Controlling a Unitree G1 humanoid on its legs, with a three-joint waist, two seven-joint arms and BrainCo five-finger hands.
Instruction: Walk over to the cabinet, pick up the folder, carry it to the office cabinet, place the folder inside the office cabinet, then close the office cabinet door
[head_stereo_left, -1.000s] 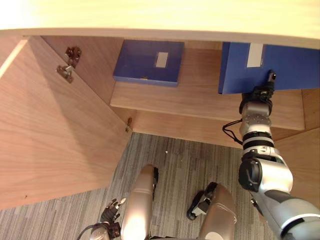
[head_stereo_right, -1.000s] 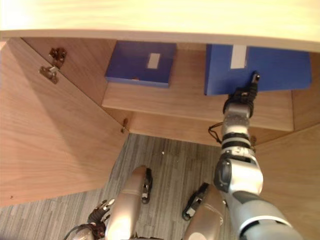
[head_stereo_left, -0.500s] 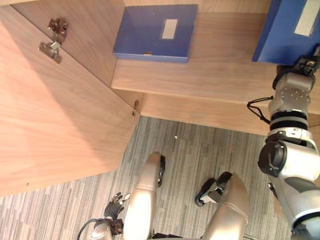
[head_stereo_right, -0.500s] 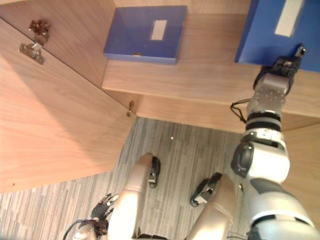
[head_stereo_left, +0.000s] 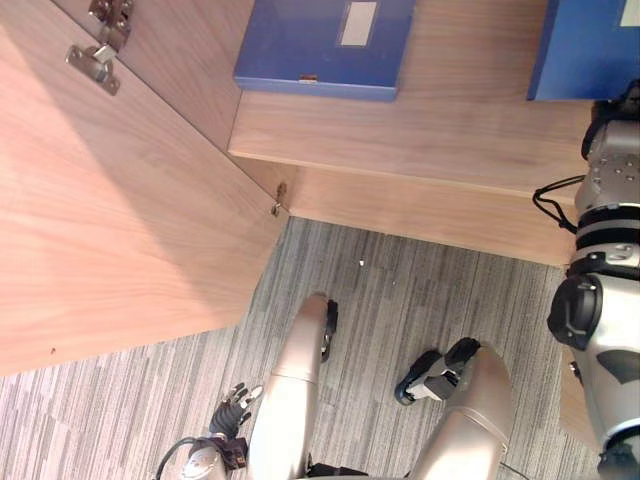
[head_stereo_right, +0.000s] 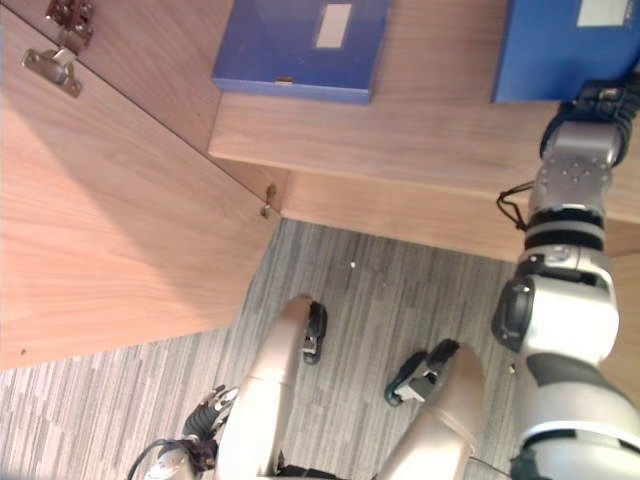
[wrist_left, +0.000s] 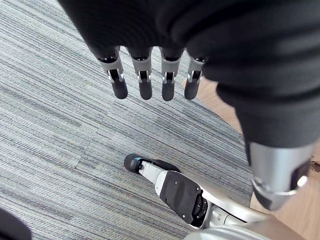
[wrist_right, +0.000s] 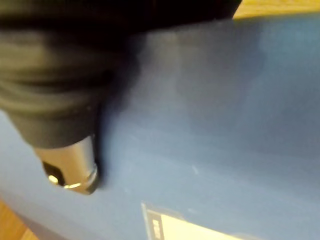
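Observation:
Two blue folders are at the wooden shelf (head_stereo_left: 420, 130) of the open cabinet. One folder (head_stereo_left: 325, 45) with a white label lies flat at the shelf's left. The other folder (head_stereo_left: 585, 45) is at the right, and my right hand (head_stereo_right: 600, 100) is at its near edge, the dark cover touching the blue face (wrist_right: 225, 125). Whether that hand holds the folder is hidden. My left hand (head_stereo_left: 232, 410) hangs low over the carpet with straight fingers (wrist_left: 145, 75), holding nothing.
The cabinet's wooden door (head_stereo_left: 110, 220) stands swung open on the left, with metal hinges (head_stereo_left: 95, 60) near its top. Grey striped carpet (head_stereo_left: 400, 300) runs below the shelf's front edge.
The whole picture has shifted as the camera moved, so the shelf sits higher in view. My right hand now reaches less far over the right folder's near edge. The left hand has moved a little.

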